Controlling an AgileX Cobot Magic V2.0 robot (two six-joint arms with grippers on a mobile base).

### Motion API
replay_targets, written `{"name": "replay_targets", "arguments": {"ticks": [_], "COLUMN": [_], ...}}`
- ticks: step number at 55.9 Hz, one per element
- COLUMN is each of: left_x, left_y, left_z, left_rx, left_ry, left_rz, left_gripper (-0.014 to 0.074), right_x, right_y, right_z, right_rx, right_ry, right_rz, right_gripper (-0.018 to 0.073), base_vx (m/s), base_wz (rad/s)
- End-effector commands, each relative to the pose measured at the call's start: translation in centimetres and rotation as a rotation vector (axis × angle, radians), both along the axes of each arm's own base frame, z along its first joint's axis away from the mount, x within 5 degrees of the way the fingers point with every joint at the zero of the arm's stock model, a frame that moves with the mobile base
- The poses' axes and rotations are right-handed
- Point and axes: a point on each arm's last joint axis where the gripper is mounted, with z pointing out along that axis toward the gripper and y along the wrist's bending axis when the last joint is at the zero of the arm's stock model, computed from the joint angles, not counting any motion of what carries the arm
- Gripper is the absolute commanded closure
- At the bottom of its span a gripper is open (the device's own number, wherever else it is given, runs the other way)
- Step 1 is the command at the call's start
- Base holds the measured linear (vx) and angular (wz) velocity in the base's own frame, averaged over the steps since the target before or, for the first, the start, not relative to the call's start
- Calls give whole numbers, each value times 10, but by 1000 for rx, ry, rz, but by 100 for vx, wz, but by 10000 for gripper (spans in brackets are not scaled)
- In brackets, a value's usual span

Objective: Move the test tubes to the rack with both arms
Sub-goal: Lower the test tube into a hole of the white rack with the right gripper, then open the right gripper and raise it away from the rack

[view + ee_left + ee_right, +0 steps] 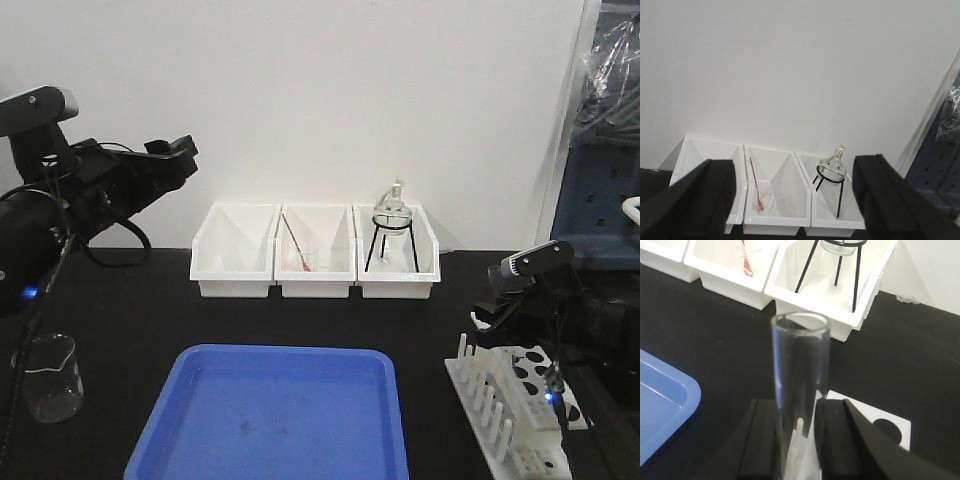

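At the lower right of the front view, the rack (pixel 487 400) sits under the right tool (pixel 800 440), which is clamped on a test tube (pixel 800 370), long axis upright, beside a free hole (pixel 887 429). The left tool (pixel 795 200), upper left, gapes empty, well apart.

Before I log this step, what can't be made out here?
- test tube lower end: right wrist view, hidden between right end effector fingers.
- rack near end: front view, cut by bottom edge.
- Tube in front view: too small, lost against right arm.
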Motion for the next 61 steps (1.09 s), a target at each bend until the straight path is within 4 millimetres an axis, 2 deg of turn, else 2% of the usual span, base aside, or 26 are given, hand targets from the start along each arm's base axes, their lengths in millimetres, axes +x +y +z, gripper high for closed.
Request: {"name": "replay_targets", "arguments": {"ticks": [1,6,10,26,30,36,46,51,59,60,61], "left_x": [-14,-14,-14,-14,-14,-14,-14,-14,-13,-13,-13], "left_y": [7,8,8,8,8,8,8,7,7,7,7], "left_z": [37,38,39,39,39,38,37,37,37,36,36], "left_rx": [-50,-52,-54,-54,-54,-52,-49,-49,-48,-46,-45], "left_ry": [-170,-180,-186,-186,-186,-181,-172,-170,-167,-161,-158], "left_rz": [23,25,26,26,26,25,23,23,22,21,20], "left_gripper": [8,8,8,8,8,8,8,8,8,8,8], "right_x": [-4,-4,-4,-4,-6,-14,-35,-50,-71,-82,-86], "right_y": [2,2,2,2,0,-3,-8,-8,-4,-2,-1], "right_z": [44,44,44,44,50,72,121,148,179,194,198], "right_rx": [93,121,118,118,117,110,94,86,121,172,189], "right_ry": [-106,-92,-92,-92,-106,-156,-265,-330,-396,-419,-423], "right_rz": [-7,-25,-28,-29,-31,-37,-62,-67,-58,-50,-48], "right_gripper": [199,130,109,132,134,134,134,134,134,134,134], "base_vx": [0,0,0,0,0,0,0,0,0,0,0], "base_wz": [0,0,0,0,0,0,0,0,0,0,0]}}
